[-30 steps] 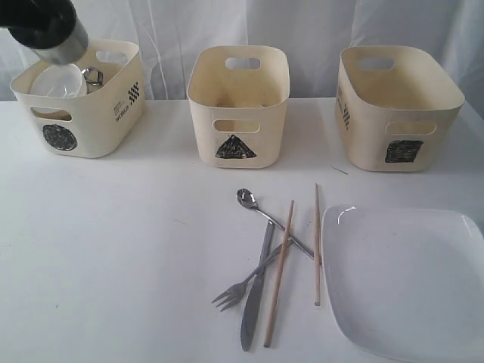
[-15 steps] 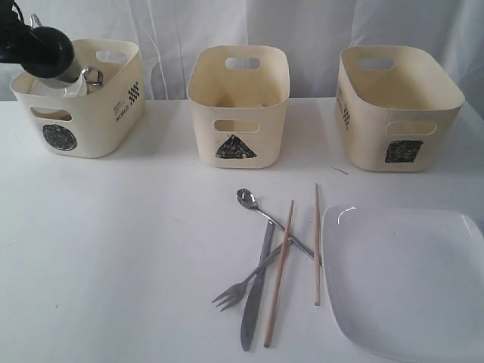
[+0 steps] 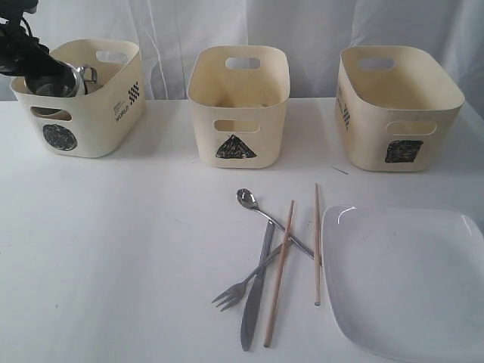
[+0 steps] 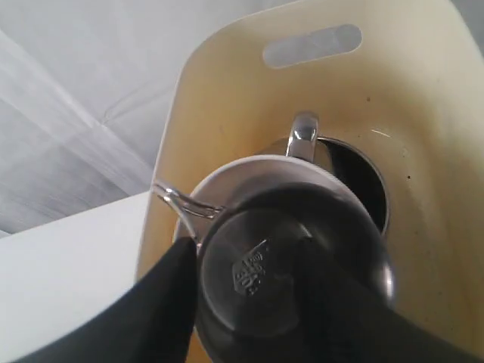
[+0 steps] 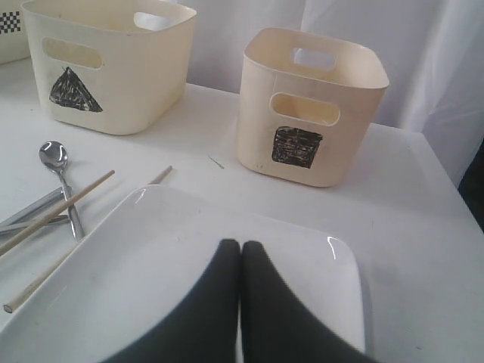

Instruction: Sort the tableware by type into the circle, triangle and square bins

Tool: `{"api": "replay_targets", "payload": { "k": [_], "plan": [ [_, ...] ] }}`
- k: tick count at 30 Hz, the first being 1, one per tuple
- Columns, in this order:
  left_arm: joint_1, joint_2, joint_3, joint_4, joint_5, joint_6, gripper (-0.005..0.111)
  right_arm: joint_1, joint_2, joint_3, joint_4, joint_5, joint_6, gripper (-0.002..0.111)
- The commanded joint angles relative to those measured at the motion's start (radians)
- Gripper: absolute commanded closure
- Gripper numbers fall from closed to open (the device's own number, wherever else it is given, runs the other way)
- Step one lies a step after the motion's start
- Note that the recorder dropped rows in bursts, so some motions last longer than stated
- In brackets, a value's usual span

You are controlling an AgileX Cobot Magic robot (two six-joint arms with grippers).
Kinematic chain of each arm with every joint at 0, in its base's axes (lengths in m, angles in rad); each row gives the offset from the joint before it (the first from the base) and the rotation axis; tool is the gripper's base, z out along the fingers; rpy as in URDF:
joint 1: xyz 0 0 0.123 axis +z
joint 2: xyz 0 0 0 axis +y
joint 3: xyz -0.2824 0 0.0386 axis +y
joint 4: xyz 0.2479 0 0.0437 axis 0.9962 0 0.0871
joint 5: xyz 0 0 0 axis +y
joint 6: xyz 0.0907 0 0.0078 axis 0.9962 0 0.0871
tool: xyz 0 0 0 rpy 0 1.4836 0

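One chopstick (image 3: 278, 276) crosses the fork (image 3: 231, 293) (plate (image 3: 408, 287) just beside).

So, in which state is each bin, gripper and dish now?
circle bin, holds steel bowl and steel mug
triangle bin, nothing visible inside
square bin, nothing visible inside
white plate, bare, flat on table
left gripper, open at the steel bowl
right gripper, shut, empty

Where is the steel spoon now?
Exterior view: the steel spoon lies mid-table, in front of the cream triangle-marked plastic bin, its handle crossing a wooden chopstick.
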Motion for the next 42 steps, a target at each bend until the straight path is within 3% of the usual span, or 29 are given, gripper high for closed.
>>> {"api": "replay_targets", "payload": {
  "k": [1,6,12,17,22,36,42],
  "plan": [
    [0.003,-0.065,-0.006,-0.020,0.083,-0.031,0.060,0.000,-0.006,0.005,0.000,-0.010,0.005,0.108],
    [0.003,-0.155,0.050,-0.072,0.087,-0.031,0.062,0.000,-0.006,0.005,0.000,-0.010,0.005,0.108],
    [0.003,-0.344,0.247,-0.097,0.039,-0.031,0.066,0.000,-0.006,0.005,0.000,-0.010,0.005,0.108],
    [0.003,-0.534,0.476,-0.158,-0.062,-0.052,0.083,0.000,-0.006,0.005,0.000,-0.010,0.005,0.108],
    [0.003,-0.732,0.665,-0.158,-0.067,-0.161,0.107,0.000,-0.006,0.005,0.000,-0.010,0.005,0.108],
    [0.003,-1.353,1.103,-0.175,-0.055,-0.268,0.107,0.000,-0.006,0.005,0.000,-0.010,0.005,0.108],
    [0.003,-1.601,1.144,-0.175,0.140,-0.269,0.107,0.000,-0.006,0.005,0.000,-0.010,0.005,0.108]
  ]
}}
